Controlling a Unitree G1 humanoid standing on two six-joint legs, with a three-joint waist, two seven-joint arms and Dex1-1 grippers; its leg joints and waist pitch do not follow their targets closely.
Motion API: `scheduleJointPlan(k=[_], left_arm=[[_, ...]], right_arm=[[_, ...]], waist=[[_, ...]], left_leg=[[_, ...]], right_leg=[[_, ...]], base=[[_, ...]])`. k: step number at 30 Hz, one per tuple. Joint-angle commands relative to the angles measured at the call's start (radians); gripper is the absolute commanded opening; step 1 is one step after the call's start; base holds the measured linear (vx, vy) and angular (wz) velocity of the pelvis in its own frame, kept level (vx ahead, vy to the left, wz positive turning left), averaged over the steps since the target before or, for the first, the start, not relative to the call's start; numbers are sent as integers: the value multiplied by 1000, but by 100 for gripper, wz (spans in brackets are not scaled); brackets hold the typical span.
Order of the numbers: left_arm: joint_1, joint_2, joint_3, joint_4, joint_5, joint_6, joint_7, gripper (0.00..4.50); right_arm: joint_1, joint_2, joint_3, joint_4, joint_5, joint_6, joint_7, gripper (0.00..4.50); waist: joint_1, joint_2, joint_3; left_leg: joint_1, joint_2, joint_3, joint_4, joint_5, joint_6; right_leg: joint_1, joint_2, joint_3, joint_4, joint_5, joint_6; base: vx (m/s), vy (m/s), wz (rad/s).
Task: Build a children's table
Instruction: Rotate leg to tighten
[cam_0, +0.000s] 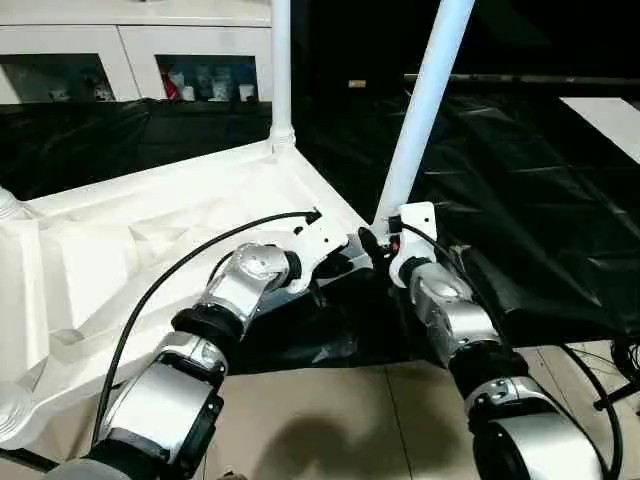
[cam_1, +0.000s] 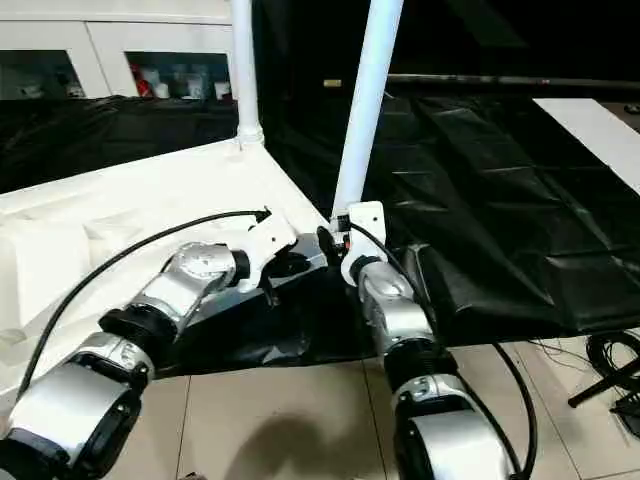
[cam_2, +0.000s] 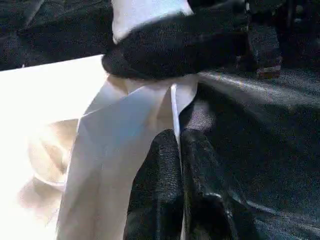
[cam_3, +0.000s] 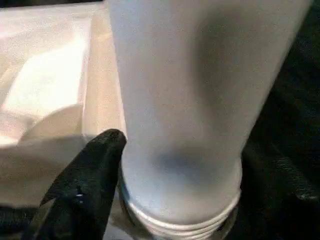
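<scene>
Left eye view showed the children's table (cam_0: 150, 230) lying upside down on the black-covered surface (cam_0: 520, 200), its near corner hanging just over the surface's edge above the floor (cam_0: 330, 420). One leg (cam_0: 281, 70) was seen standing upright in the far corner socket. A second leg (cam_0: 425, 100) rose at a lean from the near corner, its foot at the socket there.

The left end effector (cam_2: 179, 150) was seen with its fingers pressed together on the thin rim of the tabletop beside that corner, so the top was pinned by a narrow pinch. The right end effector (cam_0: 385, 245) was seen at the base of the leaning leg; in the right wrist view one black finger (cam_3: 90, 170) lay against the tube just above its threaded end. Whether the leg was gripped or merely touched could not be told, though the opposite finger showed dark on the tube's other side.

The step in hand was judged to be the seating of this second leg. For it to be done well, the leg would first need to be brought upright over the socket, so that the thread is not crossed. The rim should be held firmly while the leg is turned, and the tube regripped low for each turn.
</scene>
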Motion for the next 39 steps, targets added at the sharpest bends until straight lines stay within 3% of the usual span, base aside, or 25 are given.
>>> scheduleJointPlan(k=[1,3,5,13,17,19,20,24,25,31,35,39], left_arm=[[29,16,0,-14,-19,-63,-61,0],[45,46,1,-28,-32,-98,-118,0],[52,61,8,-35,-42,-98,-141,0],[80,158,38,-59,-101,-129,-332,0],[83,175,42,-60,-108,-136,-353,0],[83,180,42,-56,-108,-137,-356,0],[83,184,40,-54,-106,-138,-356,0],[85,187,41,-57,-109,-136,-362,0],[87,188,42,-58,-112,-136,-367,0],[90,189,43,-60,-113,-138,-376,0],[91,188,41,-58,-113,-138,-379,0],[87,163,29,-47,-80,-112,-286,0]], right_arm=[[-8,-25,8,3,5,-2,60,369],[-8,-53,12,-5,12,-5,140,377],[-2,-69,15,-18,25,3,199,377],[57,-190,75,-131,69,24,571,377],[62,-204,90,-140,65,26,620,377],[64,-206,98,-137,55,19,624,377],[62,-203,99,-129,49,11,614,351],[63,-197,103,-124,44,4,613,324],[67,-196,106,-129,45,4,621,302],[72,-199,118,-130,38,-4,635,264],[73,-203,124,-128,39,-11,638,256],[81,-175,102,-103,20,-14,514,254]], waist=[[-1,-6,-63],[0,-12,-62],[0,-7,-61],[8,-9,-60],[7,-9,-61],[8,-9,-61],[7,-10,-60],[5,-10,-59],[5,-15,-59],[6,-12,-60],[6,-12,-60],[4,-13,-59]], left_leg=[[-4,-2,11,-53,-134,64],[-7,-2,12,-52,-129,78],[-3,0,13,-52,-136,84],[-3,5,14,-52,-145,84],[-4,5,14,-51,-133,83],[-2,6,14,-51,-133,81],[-3,5,14,-52,-137,78],[-2,5,14,-53,-146,70],[-3,5,14,-53,-147,70],[-3,5,14,-52,-133,73],[-3,5,14,-52,-129,76],[-3,5,13,-52,-132,73]], right_leg=[[61,-50,42,-65,-79,-215],[64,-51,41,-65,-69,-221],[60,-52,41,-66,-85,-225],[62,-50,40,-61,-81,-236],[61,-51,39,-59,-76,-239],[59,-51,39,-60,-81,-241],[59,-52,40,-60,-90,-239],[59,-52,40,-62,-113,-232],[59,-52,40,-63,-119,-231],[59,-52,40,-61,-103,-231],[59,-52,40,-60,-98,-234],[58,-53,41,-61,-104,-231]], base=[[0,0,0],[0,0,0],[0,0,0],[0,0,0],[0,0,0],[0,0,0],[0,0,0],[0,0,0],[0,0,0],[0,0,0],[0,0,0],[0,0,0]])
